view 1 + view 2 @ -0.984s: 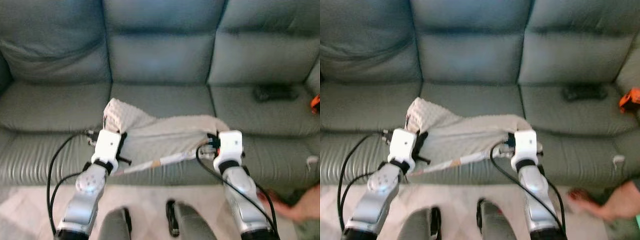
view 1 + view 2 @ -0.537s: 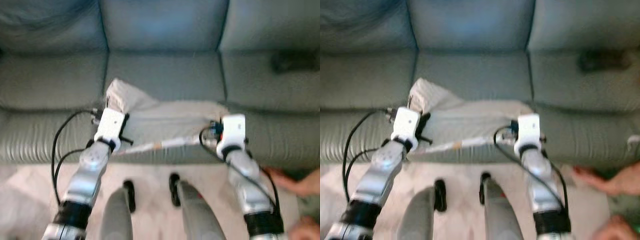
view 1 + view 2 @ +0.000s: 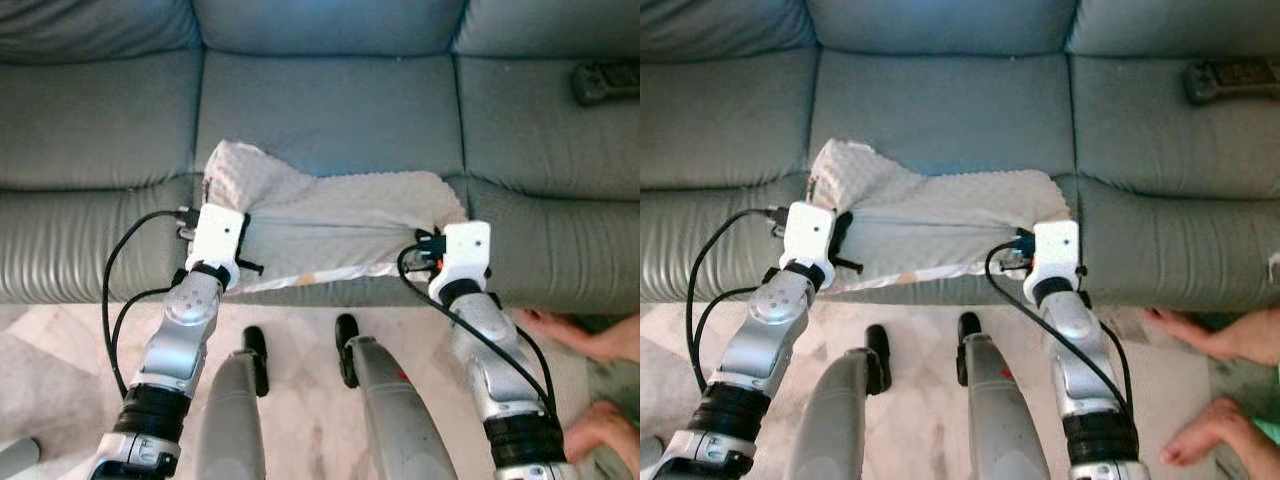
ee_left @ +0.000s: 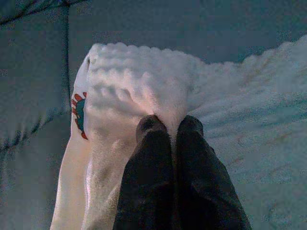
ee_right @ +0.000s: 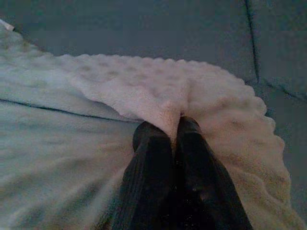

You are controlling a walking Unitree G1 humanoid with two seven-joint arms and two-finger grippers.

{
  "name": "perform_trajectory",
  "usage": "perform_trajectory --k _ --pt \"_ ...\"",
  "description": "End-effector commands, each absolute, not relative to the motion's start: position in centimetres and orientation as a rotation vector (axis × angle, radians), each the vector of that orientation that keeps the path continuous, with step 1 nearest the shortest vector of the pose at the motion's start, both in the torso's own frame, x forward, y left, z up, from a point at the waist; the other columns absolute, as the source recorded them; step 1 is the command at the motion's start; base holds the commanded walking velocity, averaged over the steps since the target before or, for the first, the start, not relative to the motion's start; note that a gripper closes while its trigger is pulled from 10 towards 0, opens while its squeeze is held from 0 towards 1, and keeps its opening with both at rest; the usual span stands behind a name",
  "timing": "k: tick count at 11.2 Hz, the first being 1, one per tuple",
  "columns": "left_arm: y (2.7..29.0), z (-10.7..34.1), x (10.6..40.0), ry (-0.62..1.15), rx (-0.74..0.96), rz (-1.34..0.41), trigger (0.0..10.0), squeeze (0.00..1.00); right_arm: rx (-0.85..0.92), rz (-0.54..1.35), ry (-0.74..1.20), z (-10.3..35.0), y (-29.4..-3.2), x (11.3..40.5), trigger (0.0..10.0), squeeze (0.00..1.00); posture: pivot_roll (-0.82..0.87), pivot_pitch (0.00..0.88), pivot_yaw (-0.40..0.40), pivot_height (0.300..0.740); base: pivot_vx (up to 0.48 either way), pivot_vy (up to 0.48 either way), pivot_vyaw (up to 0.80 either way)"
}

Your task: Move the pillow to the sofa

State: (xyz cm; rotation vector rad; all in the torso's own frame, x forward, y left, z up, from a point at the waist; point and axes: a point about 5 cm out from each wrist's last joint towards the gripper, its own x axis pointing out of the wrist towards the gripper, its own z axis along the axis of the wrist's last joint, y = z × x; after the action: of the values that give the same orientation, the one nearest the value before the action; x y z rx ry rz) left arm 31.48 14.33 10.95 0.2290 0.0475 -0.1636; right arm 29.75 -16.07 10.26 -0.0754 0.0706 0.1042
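Tools both clamped on the pillow point(image 3: 330, 225). Left tool point(image 4: 169, 132) has its two black fingers point(image 4: 149, 143) pinched tight on a fold at the pillow's left end, next to a red and teal print on the edge. Right tool point(image 5: 167, 132) likewise pinched closed on a fold of bumpy fabric at the pillow's right end. Pillow is cream, flat and limp, lying over the front edge of the sofa point(image 3: 330, 110)'s middle seat cushion, spanning between the two silver arms. Sofa is grey-green leather. Dark remote point(image 3: 606, 82) on the right cushion, well apart from the pillow. A person's bare feet point(image 3: 1200, 335) on the pale floor point(image 3: 920, 400) at the right, near the right arm.
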Motion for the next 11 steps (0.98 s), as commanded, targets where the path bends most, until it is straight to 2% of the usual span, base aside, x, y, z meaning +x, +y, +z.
perform_trajectory --k 1,8,11 --pt "15.8 9.6 30.9 0.095 0.236 -0.089 10.0 0.0 -0.07 0.061 0.104 9.2 -17.3 28.9 10.0 0.0 -0.07 0.555 0.006 0.69 0.0 0.0 0.0" --pt "14.5 10.3 31.5 0.032 0.192 -0.096 10.0 0.0 -0.08 0.106 0.068 9.7 -16.7 29.6 10.0 0.0 -0.07 0.506 -0.009 0.69 0.0 0.0 0.0" --pt "14.2 10.5 31.8 0.024 0.178 -0.097 10.0 0.0 -0.105 0.138 0.061 9.4 -16.2 29.2 10.0 0.0 -0.07 0.503 -0.005 0.656 0.0 0.0 0.0"
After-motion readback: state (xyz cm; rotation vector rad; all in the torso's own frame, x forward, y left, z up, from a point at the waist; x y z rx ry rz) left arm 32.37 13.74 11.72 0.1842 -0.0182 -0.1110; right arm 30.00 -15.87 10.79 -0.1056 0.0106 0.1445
